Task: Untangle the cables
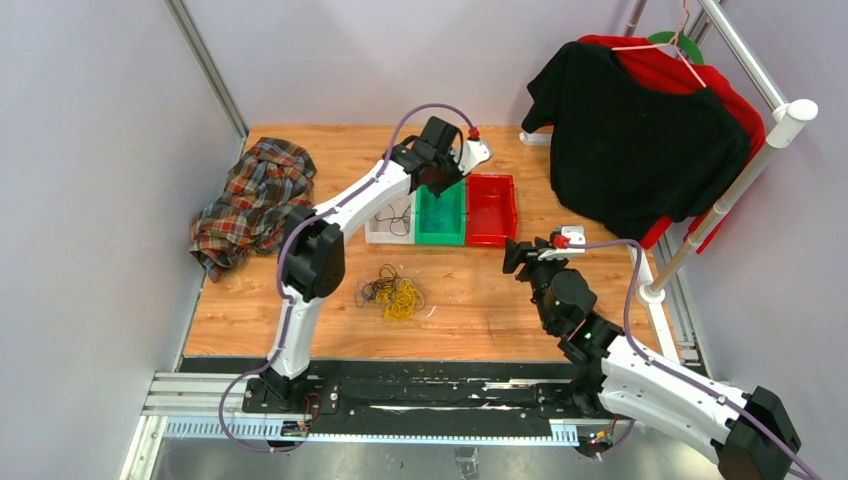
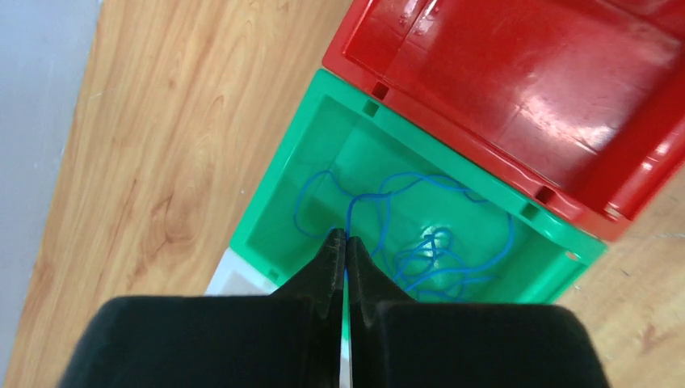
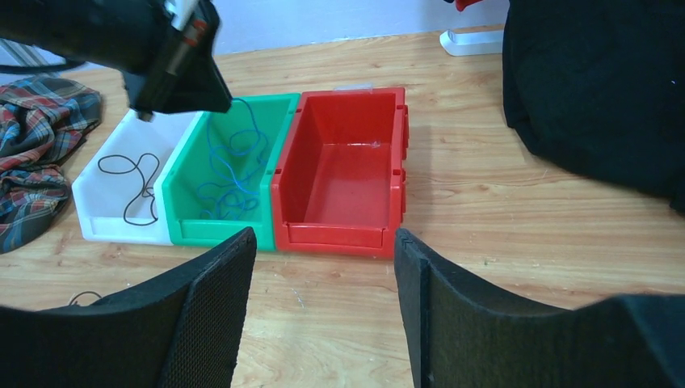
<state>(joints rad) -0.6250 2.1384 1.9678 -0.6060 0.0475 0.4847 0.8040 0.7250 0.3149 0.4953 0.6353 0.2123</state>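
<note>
A tangle of yellow and dark cables (image 1: 392,295) lies on the wooden table in front of the bins. My left gripper (image 2: 346,236) hangs over the green bin (image 2: 275,202) and is shut on a thin blue cable (image 2: 367,198) that trails down into the bin, where more blue cables (image 2: 432,255) lie. In the top view the left gripper (image 1: 437,183) is above the green bin (image 1: 441,236). A black cable (image 3: 137,182) lies in the white bin (image 3: 101,174). My right gripper (image 3: 323,246) is open and empty, well above the table in front of the red bin (image 3: 339,234).
The red bin (image 1: 491,210) has nothing in it. A plaid shirt (image 1: 255,200) lies at the left. A black shirt (image 1: 640,140) and a red one hang on a white rack, whose foot (image 1: 652,292) stands at the right edge.
</note>
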